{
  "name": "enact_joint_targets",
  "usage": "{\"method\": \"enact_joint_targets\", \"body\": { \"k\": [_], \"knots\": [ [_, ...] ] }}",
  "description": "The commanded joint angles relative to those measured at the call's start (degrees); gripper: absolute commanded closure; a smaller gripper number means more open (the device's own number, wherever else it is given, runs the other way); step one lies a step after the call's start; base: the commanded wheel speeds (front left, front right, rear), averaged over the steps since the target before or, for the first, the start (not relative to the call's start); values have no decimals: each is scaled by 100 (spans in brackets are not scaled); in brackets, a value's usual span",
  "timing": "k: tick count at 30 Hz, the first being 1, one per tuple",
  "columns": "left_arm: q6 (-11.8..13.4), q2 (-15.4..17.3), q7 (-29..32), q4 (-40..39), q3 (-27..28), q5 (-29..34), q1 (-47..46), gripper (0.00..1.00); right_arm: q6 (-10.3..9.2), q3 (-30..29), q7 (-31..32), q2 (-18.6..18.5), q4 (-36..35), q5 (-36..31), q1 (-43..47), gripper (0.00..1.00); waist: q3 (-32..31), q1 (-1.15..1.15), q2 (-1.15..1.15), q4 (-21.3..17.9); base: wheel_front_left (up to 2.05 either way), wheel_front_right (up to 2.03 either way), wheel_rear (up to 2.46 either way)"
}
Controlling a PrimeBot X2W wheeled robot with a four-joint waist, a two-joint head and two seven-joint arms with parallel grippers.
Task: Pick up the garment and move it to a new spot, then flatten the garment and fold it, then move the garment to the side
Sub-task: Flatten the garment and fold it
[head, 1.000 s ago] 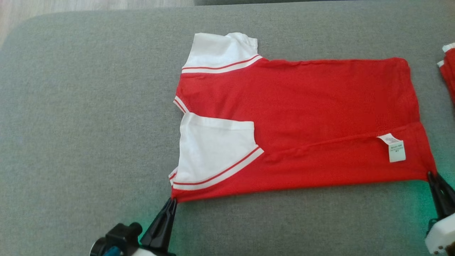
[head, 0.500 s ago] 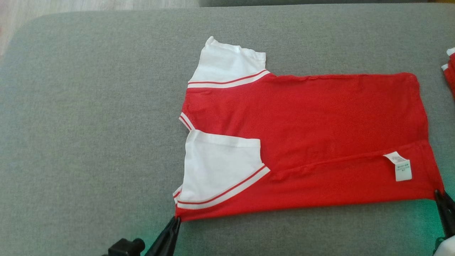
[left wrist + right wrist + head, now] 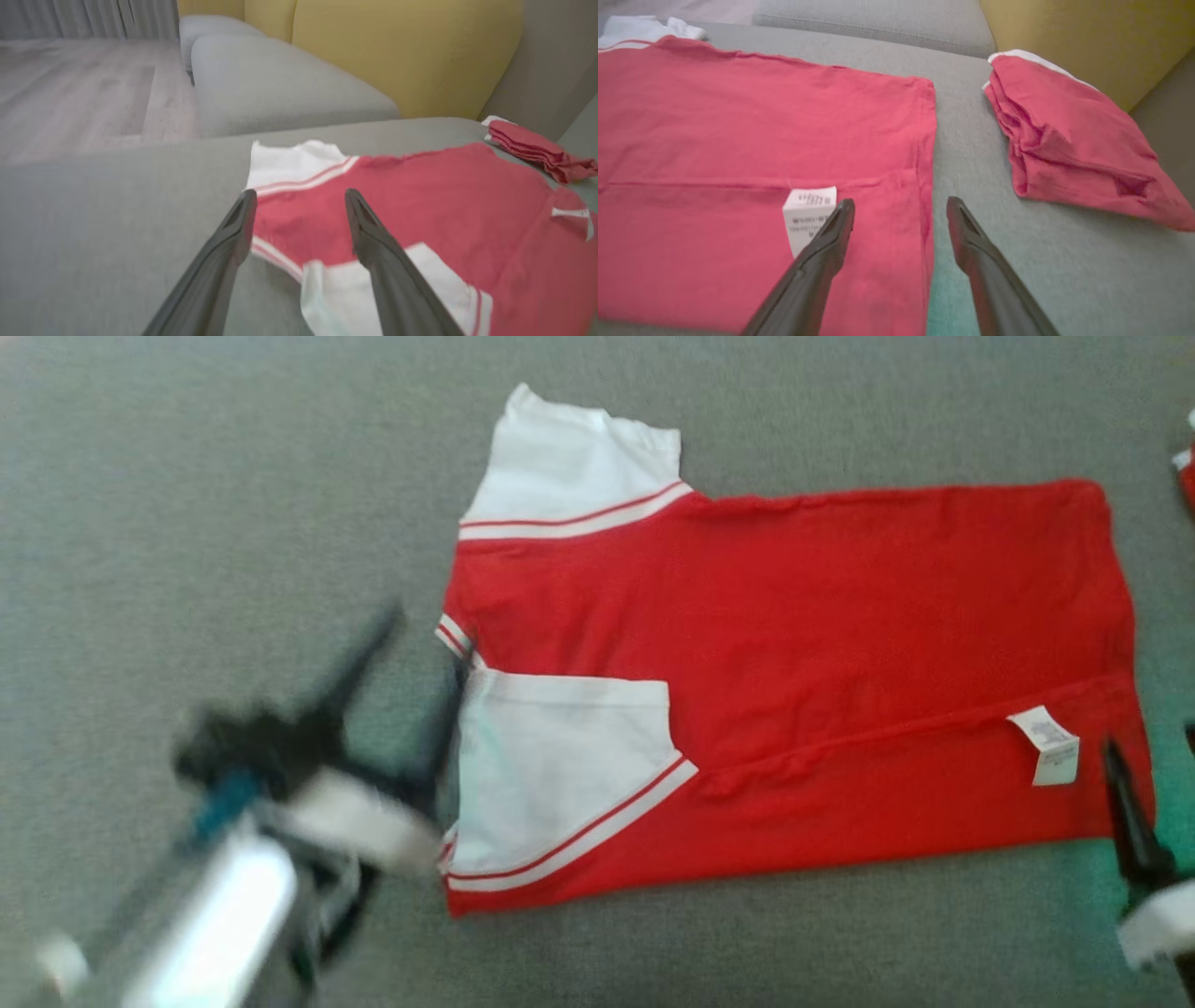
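Everything rests on a grey sofa seat (image 3: 187, 476) with a coarse woven cover. Beyond the left fingers (image 3: 233, 242) are a second rounded grey cushion (image 3: 280, 88), a smooth mustard-yellow backrest (image 3: 406, 46), a pale wood-plank floor (image 3: 70, 93) and a pleated grey curtain (image 3: 88, 18).

The garment (image 3: 794, 644), a soft red jersey T-shirt with white sleeves edged in red stripes, lies flat on the seat. Its near side is folded over lengthwise, showing a white care label (image 3: 808, 214).

The left fingers are spread wide and hold nothing; their tips frame the shirt's collar end. The right fingers (image 3: 826, 242) are equally wide and empty. One is over the red cloth just beside the label, the other over bare seat past the hem. Ahead and to their right sits a folded red stack (image 3: 1073, 140), apart from the hem.
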Motion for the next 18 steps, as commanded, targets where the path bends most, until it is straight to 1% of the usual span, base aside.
{"method": "enact_joint_targets", "body": {
  "k": [1, 6, 9, 13, 18],
  "knots": [
    [-73, 183, 113, -207, 284, -8, -505, 0, 11, 99, -68, -143, -203, -51, -162, 0, 226, -1, 0, -130, 0, 0, 0],
    [-431, 449, 876, 138, 442, -231, -2097, 0, 11, 293, -74, -105, -323, -123, -551, 0, 663, -1, 0, -360, 0, 0, 0],
    [-565, 597, 1414, 516, 392, -448, -3081, 0, 11, 337, -103, -82, -363, -151, -726, 0, 935, -1, 0, -481, 0, 0, 0],
    [-637, 846, 2282, 1095, 42, -807, -4133, 0, 11, 466, -174, -44, -344, -176, -976, 0, 1229, -1, 0, -711, 0, 0, 0],
    [-646, 1286, 3146, 1518, -676, -1572, -4886, 0, 11, 647, -323, 106, -151, -209, -1280, 0, 1421, -1, 0, -1054, 0, 0, 0]
  ]
}}
